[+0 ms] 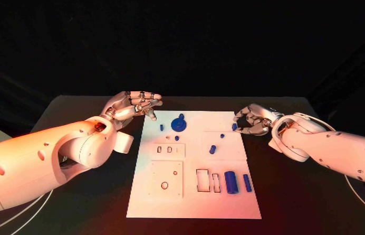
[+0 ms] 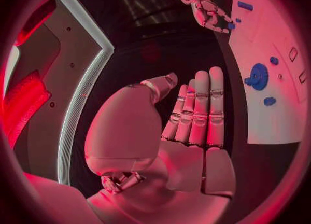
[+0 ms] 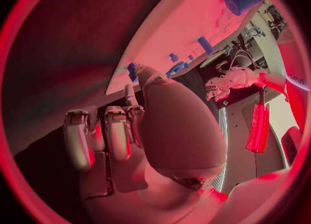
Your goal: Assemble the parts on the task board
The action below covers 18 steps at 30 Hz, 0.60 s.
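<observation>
The white task board (image 1: 194, 193) lies in the middle of the table. On it are a blue gear (image 1: 179, 124), a thick blue cylinder (image 1: 231, 182), a thinner cylinder (image 1: 247, 182) and several small blue pegs such as one (image 1: 213, 149) near the middle. My right hand (image 1: 253, 120) is at the board's far right edge with its fingers curled. Its thumb and a finger are near a small blue peg (image 1: 234, 126), which also shows at the thumb tip as the peg (image 3: 132, 71). My left hand (image 1: 135, 105) hovers off the board's far left corner. Its fingers (image 2: 197, 115) are straight and hold nothing.
The board has rectangular slots (image 1: 207, 180) and a square plate with holes (image 1: 167, 178) near its front. Black table (image 1: 304, 203) surrounds the board on both sides.
</observation>
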Each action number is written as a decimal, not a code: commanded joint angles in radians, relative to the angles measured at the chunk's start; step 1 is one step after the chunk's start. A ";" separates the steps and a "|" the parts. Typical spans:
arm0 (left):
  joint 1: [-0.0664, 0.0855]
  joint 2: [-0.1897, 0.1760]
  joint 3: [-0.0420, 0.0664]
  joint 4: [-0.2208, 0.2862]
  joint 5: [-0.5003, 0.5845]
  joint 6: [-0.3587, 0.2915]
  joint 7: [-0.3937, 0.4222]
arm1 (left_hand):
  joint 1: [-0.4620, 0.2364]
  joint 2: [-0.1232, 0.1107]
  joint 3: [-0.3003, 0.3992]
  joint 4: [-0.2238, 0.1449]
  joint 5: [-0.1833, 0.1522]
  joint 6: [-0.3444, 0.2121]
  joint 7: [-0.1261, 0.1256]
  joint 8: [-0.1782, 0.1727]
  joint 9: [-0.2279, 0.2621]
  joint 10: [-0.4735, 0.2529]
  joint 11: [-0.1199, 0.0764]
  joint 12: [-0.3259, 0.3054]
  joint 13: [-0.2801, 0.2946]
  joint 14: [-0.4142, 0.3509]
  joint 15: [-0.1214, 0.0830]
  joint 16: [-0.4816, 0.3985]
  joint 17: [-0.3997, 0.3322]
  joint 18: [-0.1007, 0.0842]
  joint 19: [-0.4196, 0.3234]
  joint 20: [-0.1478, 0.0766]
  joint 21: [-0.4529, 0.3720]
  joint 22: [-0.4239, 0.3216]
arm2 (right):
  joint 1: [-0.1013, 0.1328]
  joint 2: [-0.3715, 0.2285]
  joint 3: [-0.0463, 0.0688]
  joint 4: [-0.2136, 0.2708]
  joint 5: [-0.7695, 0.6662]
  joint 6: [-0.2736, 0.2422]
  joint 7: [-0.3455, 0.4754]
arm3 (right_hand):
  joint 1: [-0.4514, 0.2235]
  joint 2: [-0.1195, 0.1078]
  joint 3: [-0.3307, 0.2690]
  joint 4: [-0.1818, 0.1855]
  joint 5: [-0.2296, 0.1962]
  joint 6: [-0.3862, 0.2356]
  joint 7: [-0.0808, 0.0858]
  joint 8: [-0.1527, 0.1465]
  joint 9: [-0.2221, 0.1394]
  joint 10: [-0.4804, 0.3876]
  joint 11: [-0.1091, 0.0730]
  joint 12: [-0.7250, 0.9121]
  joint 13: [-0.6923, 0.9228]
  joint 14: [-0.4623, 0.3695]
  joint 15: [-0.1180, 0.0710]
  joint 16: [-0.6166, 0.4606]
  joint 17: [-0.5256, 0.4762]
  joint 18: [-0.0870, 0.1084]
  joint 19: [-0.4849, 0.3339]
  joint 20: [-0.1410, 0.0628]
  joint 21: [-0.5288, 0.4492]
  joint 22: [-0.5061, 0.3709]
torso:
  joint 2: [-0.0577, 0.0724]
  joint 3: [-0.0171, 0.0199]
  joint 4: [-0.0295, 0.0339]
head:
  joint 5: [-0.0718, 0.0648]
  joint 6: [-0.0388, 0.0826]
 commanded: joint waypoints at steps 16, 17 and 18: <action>0.001 -0.001 0.001 0.002 0.004 0.017 0.008 | -0.011 0.001 0.006 -0.004 0.000 -0.007 0.007 0.001 0.001 -0.001 0.003 -0.007 0.001 -0.006 0.001 -0.001 -0.002 0.006 -0.009 0.002 0.009 0.002 | -0.003 0.013 -0.001 -0.010 0.004 0.045 0.000 | -0.001 0.021 0.044 0.007 0.001 0.055 -0.015 0.028 0.002 0.061 -0.017 0.016 0.219 0.108 -0.020 0.005 0.263 -0.007 0.105 -0.013 0.004 0.263 | 0.000 0.0006 -0.0005 | 0.002 -0.005; 0.001 -0.001 0.001 0.002 0.004 0.017 0.008 | -0.011 0.001 0.006 -0.004 0.000 -0.007 0.007 0.001 0.001 -0.001 0.003 -0.007 0.001 -0.006 0.001 -0.001 -0.002 0.006 -0.009 0.002 0.009 0.002 | -0.003 0.013 -0.001 -0.011 0.004 0.046 -0.001 | -0.001 0.021 0.044 0.007 0.001 0.055 -0.015 0.028 0.002 0.061 -0.017 0.016 0.219 0.108 -0.020 0.005 0.263 -0.007 0.105 -0.013 0.004 0.263 | 0.000 0.0008 -0.0005 | 0.002 -0.004; 0.001 -0.001 0.001 0.002 0.004 0.017 0.007 | -0.011 0.001 0.006 -0.004 0.000 -0.007 0.007 0.001 0.001 -0.001 0.003 -0.007 0.001 -0.006 0.001 -0.001 -0.002 0.006 -0.009 0.002 0.009 0.002 | -0.003 0.014 -0.001 -0.011 0.004 0.048 -0.003 | -0.001 0.021 0.044 0.007 0.001 0.055 -0.015 0.028 0.002 0.061 -0.017 0.016 0.219 0.108 -0.020 0.005 0.263 -0.007 0.105 -0.013 0.004 0.263 | 0.000 0.0008 -0.0004 | 0.002 -0.005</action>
